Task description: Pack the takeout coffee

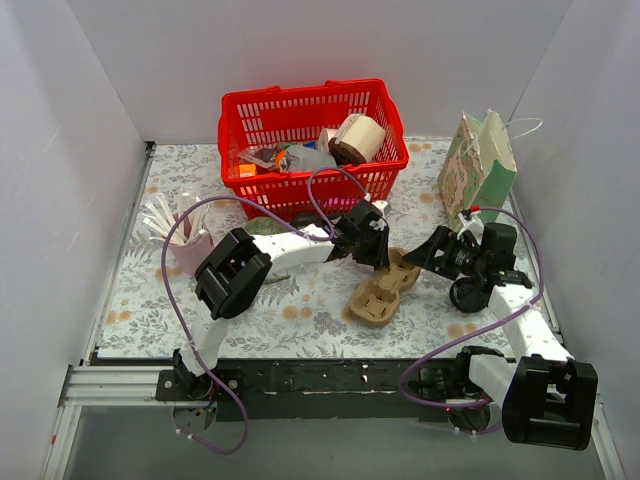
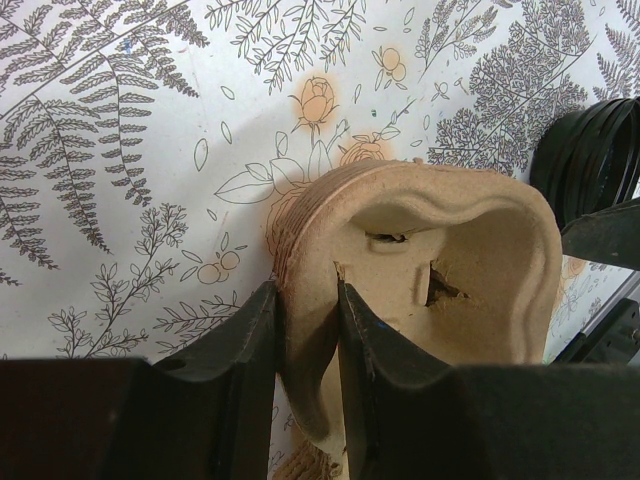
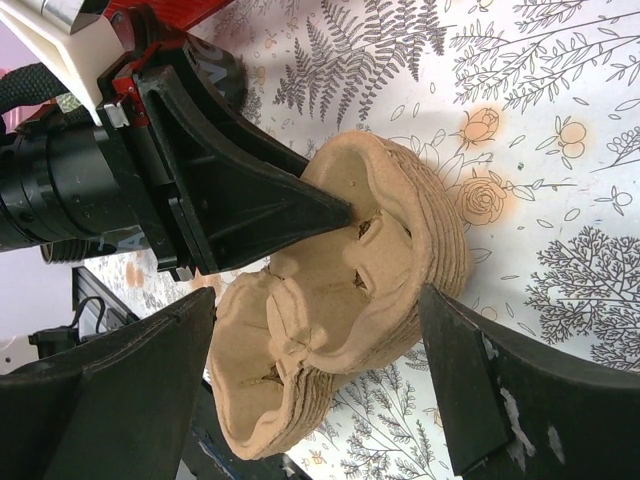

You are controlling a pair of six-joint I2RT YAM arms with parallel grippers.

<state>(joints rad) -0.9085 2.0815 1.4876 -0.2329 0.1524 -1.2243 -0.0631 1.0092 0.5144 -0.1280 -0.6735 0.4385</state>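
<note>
Your left wrist camera shows the left gripper (image 2: pixel 307 300) pinching the rim of the cup carrier (image 2: pixel 450 270) on the table (image 2: pixel 120 150); the right wrist camera shows the right gripper (image 3: pixel 318 300) spread open, facing it.

Top external: high, well back from pulp cup carrier (image 1: pixel 383 290), looking down and forward. Left wrist: hard against carrier's rim, looking down. Right wrist: close, facing carrier's open cups from opposite side. All three share it.
</note>
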